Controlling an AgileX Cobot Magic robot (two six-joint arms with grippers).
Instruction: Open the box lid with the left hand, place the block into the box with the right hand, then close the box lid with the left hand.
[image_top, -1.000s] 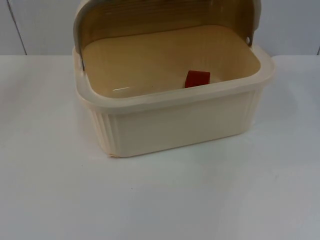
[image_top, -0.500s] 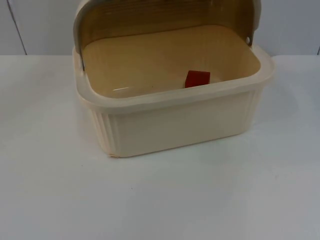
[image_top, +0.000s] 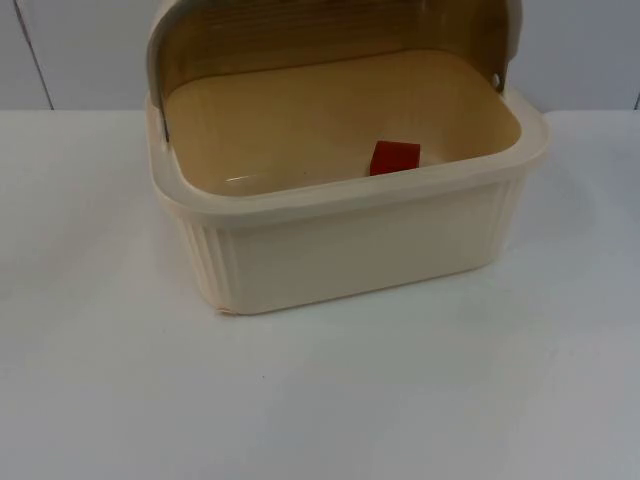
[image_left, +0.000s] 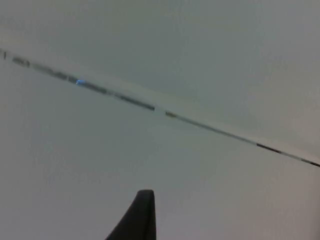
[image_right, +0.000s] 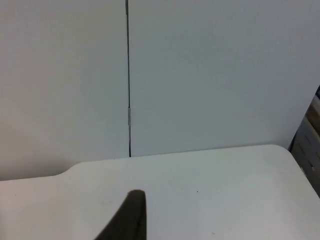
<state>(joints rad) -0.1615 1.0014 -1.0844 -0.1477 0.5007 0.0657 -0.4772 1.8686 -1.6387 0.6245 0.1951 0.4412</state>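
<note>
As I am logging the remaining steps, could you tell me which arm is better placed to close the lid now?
Probably the left, though weakly: the lid stands open over the box with the red block inside, and both grippers are away from the box, facing the wall. The task gives the lid to the left.

Box (image_top: 340, 235) stood at mid-table near the partition wall (image_top: 80, 50), its lid (image_top: 330, 30) swung up and back, arching over the rear rim. Way in from above and from the front rim lay open; the raised lid barred approach from behind. Inside, the red block (image_top: 395, 158) sat against the front wall, right of centre; the floor left of it was bare. White table (image_top: 320, 400) before the box and to both sides gave my arms free passage.
</note>
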